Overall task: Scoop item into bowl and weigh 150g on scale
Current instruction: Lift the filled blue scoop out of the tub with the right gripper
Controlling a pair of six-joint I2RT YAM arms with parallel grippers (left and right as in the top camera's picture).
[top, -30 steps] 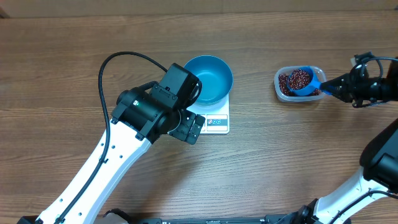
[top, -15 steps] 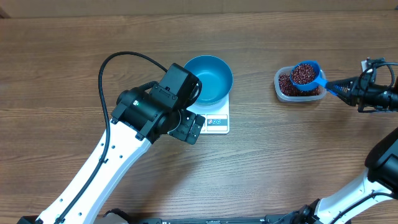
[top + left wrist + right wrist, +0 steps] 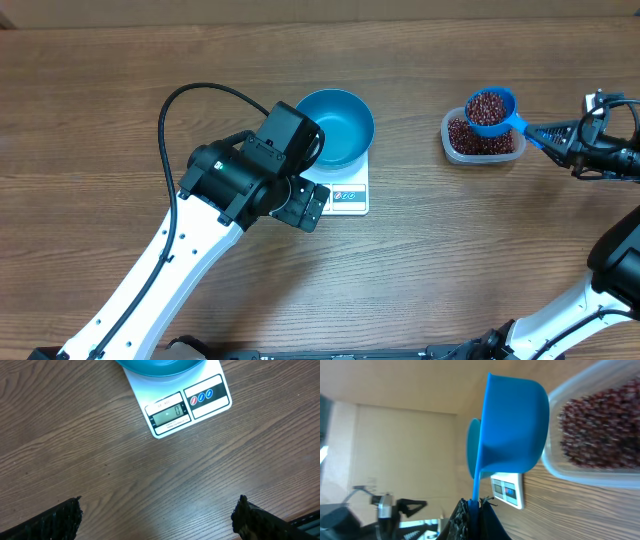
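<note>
1. Setup looks done. The bowl (image 3: 335, 127) sits on the scale (image 3: 345, 197), toward its back edge, and the display (image 3: 170, 411) reads 0.
2. From overhead the inside of the bowl is bare blue, so no beans are in it yet and nothing has been weighed.
3. A scoop is loaded. The right gripper (image 3: 560, 140) is clamped on the handle of the blue scoop (image 3: 490, 108), whose cup is heaped with beans (image 3: 488, 104) and held level (no spill visible).
4. The scoop hangs over the far rim of the clear tub (image 3: 483, 140). The tub holds the rest of the beans and sits well apart from the scale, on the right arm's side.
5. The left gripper (image 3: 305, 203) has its fingers spread wide and holds nothing. It hovers over bare table (image 3: 450, 260) just in front of the scale, with its wrist camera looking straight at the display.
6. What's left is to carry the scoop across to the bowl, tip it in, check the readout, and repeat or trim to 150 g.
7. My read is that the task is at an early stage, with the whole weighing loop ahead. The likely risk is beans rolling off the heaped cup in transit.
</note>
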